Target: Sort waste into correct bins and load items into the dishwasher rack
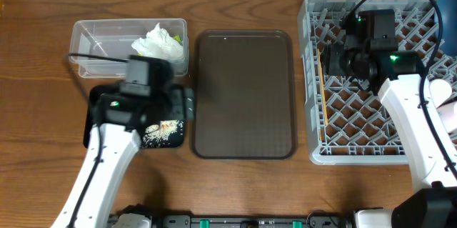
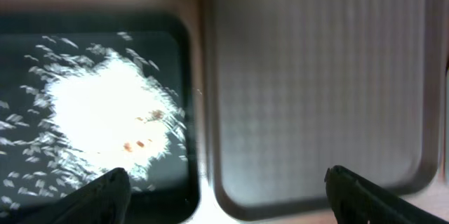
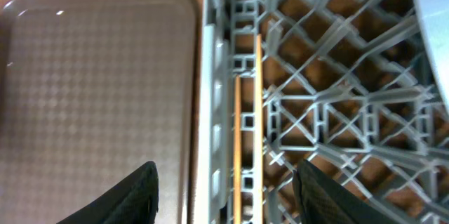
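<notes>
The grey dishwasher rack [image 1: 371,149] stands at the right. Two wooden chopsticks [image 3: 259,97] lie inside it along its left wall [image 3: 214,112]; they also show in the overhead view [image 1: 323,106]. My right gripper [image 3: 235,196] is open and empty just above them. The clear tub [image 1: 93,42] holds the white napkin [image 1: 153,42] and a yellow-green wrapper [image 1: 176,39]. The black tray [image 2: 21,34] holds white rice scraps [image 2: 105,112]. My left gripper [image 2: 228,196] is open and empty over the gap between the black tray and the brown tray.
The flat brown serving tray [image 1: 243,92] lies in the middle between the bins and the rack. A dark blue plate edge [image 1: 448,6] and a white dish [image 1: 443,88] stand at the rack's right side, partly hidden by my right arm.
</notes>
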Action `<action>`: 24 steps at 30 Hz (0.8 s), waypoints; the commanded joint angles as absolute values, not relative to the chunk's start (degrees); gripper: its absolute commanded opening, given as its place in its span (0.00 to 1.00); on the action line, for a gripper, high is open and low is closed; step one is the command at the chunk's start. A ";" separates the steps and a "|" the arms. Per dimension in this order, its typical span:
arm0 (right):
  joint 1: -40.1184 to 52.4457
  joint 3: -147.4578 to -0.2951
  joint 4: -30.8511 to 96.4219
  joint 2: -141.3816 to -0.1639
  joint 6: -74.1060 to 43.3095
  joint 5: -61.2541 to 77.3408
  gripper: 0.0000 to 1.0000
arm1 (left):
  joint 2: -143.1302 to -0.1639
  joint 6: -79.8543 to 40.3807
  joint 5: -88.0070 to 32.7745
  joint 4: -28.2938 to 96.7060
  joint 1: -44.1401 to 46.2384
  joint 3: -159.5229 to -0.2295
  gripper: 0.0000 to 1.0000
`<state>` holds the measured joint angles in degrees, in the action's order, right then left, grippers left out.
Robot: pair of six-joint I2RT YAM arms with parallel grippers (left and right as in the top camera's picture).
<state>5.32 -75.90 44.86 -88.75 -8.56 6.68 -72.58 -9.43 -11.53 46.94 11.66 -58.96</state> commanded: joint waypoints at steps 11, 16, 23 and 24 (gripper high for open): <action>2.79 -75.46 55.81 -84.99 -6.59 10.33 0.53 | -69.06 -5.37 -10.87 60.77 11.38 -59.86 0.92; 3.79 -68.31 50.00 -76.66 -6.59 10.09 0.65 | -58.83 -5.37 -9.13 59.09 11.38 -59.09 0.92; 3.81 -52.05 43.07 -57.34 -7.07 7.20 0.99 | -40.82 -5.41 -4.84 59.09 11.38 -53.30 0.97; 3.81 -50.28 43.09 -54.59 -7.60 5.87 0.99 | -38.41 -5.43 -4.84 59.09 11.38 -52.01 0.97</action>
<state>3.46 -54.61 43.35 -60.71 -7.01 8.75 -43.53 -5.82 -7.03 58.72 11.62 -55.44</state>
